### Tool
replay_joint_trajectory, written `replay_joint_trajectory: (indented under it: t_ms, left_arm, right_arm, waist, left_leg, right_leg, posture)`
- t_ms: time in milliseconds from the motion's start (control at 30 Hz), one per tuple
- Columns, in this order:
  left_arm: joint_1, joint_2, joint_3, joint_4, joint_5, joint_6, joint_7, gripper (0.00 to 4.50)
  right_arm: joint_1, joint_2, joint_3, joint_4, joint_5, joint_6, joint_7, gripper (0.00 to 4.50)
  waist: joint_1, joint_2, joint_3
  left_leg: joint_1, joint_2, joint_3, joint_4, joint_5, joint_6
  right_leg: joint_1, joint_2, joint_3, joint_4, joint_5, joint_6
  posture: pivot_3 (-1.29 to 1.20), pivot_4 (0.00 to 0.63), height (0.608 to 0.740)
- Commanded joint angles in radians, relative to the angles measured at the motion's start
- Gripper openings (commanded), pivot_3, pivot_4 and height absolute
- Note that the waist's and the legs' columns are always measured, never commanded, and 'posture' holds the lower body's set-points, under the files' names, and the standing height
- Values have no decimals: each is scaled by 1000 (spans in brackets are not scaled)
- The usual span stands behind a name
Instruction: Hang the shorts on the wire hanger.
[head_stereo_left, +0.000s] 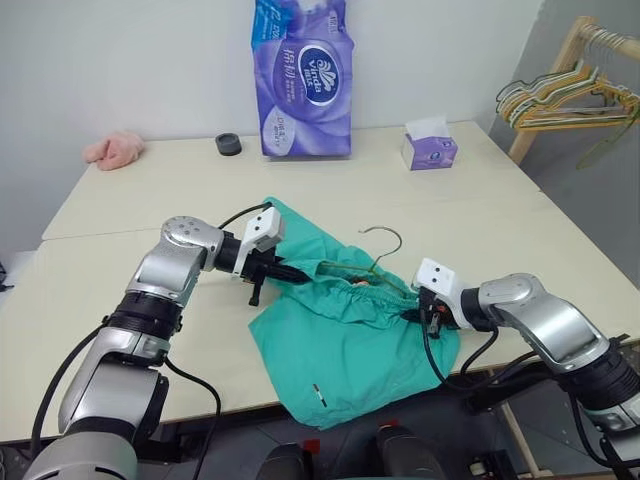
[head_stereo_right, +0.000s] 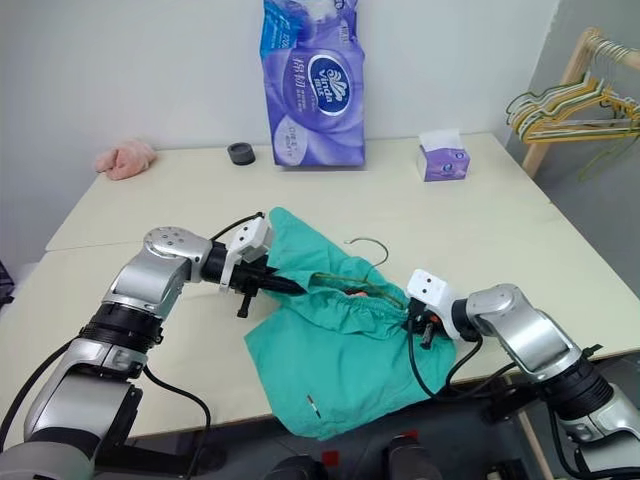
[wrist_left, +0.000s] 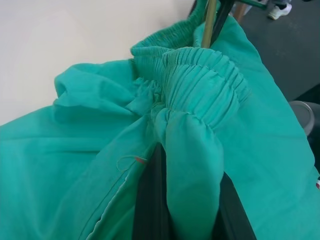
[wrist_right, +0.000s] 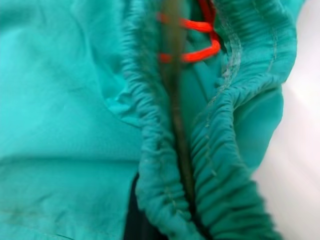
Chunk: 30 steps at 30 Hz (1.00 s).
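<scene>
The shorts (head_stereo_left: 345, 335) lie near the front edge of the table (head_stereo_left: 120, 210), a little right of its middle, with their lower leg draped over that edge. Their gathered waistband runs as a long ridge from the left gripper (head_stereo_left: 290, 271) across to the right gripper (head_stereo_left: 425, 312), slanting slightly toward the front edge at its right end; the legs fall away from it toward the front. The cloth is teal-green, soft and creased, with an upper flap pointing toward the back edge and a small white mark near the hanging hem. The hanger (head_stereo_left: 378, 262) is thin olive-gold wire; its body lies along the waistband, inside the opening, and its hook rises clear of the cloth toward the back edge, curling to the left. The left wrist view shows the left gripper clenched on a fold of the waistband, with cloth bunched between its black fingers (wrist_left: 150, 205). The right wrist view shows the wire running down the middle of the waistband opening, with an orange cord (wrist_right: 192, 40) looped across it, and the right gripper closed on the waistband at its right end.
</scene>
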<state>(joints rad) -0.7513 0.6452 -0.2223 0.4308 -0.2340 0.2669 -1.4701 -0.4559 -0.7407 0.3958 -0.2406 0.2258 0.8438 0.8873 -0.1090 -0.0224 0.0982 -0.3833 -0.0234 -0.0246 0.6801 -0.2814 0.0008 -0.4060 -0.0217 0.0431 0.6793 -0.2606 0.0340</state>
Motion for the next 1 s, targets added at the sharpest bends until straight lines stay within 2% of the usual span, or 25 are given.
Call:
replay_joint_trajectory:
  t_ms: [33, 133, 167, 267, 467, 733, 867, 1000]
  left_arm:
    - [-5, -13, 31, 4, 1, -22, 29, 0]
    - [-11, -21, 46, 25, 0, -17, 46, 0]
    - [-21, -32, 64, 51, 3, -23, 81, 188]
    - [-41, -54, 102, 92, 2, -32, 143, 902]
    - [-96, -58, 160, 188, 6, -79, 210, 2751]
    - [-81, -42, 142, 174, 14, -72, 144, 2751]
    - [-46, -49, 110, 120, 12, -52, 101, 2751]
    - [-41, -65, 109, 106, 12, -45, 112, 2751]
  right_arm:
    - [-18, 15, -76, -48, 20, 16, -25, 10]
    - [-16, 16, -85, -66, 19, 24, -28, 10]
    - [-11, 5, -94, -91, 21, 30, -27, 2]
    - [6, -37, -118, -151, 28, 46, -12, 0]
    - [44, -172, -163, -211, 49, 35, 53, 0]
    - [105, -450, -241, -224, 69, -81, 260, 0]
    - [83, -512, -256, -204, 81, -119, 336, 0]
    - [81, -498, -262, -198, 77, -121, 327, 0]
  waist:
    - [0, 0, 0]
    - [0, 0, 0]
    - [0, 0, 0]
    - [3, 0, 0]
    - [12, 0, 0]
    - [12, -1, -1]
    - [8, 0, -1]
    - [5, 0, -1]
  left_leg:
    - [0, 0, 0, 0, 0, 0]
    - [0, 0, 0, 0, 0, 0]
    - [0, 0, 0, 0, 0, 0]
    - [0, 0, 0, 0, 0, 0]
    - [0, -1, 0, 1, 0, 0]
    - [-1, -1, 1, 0, 0, 0]
    - [0, 0, 1, 0, 0, 0]
    - [0, 0, 1, 0, 0, 0]
  right_leg:
    - [0, 0, 0, 0, 0, 0]
    - [0, 0, 0, 0, 0, 0]
    - [0, 0, 0, 0, 0, 0]
    - [0, 0, 0, 0, 0, 0]
    - [0, -1, -1, 0, 0, 0]
    - [0, -1, 0, 0, 0, 0]
    - [0, -1, 0, 0, 0, 0]
    - [0, -1, 0, 0, 0, 0]
  posture:
    - [-137, 52, 740]
    - [-137, 48, 740]
    - [-139, 47, 740]
    - [-139, 47, 740]
    - [-142, 39, 740]
    - [-150, 34, 740]
    - [-165, 31, 740]
    - [-172, 32, 740]
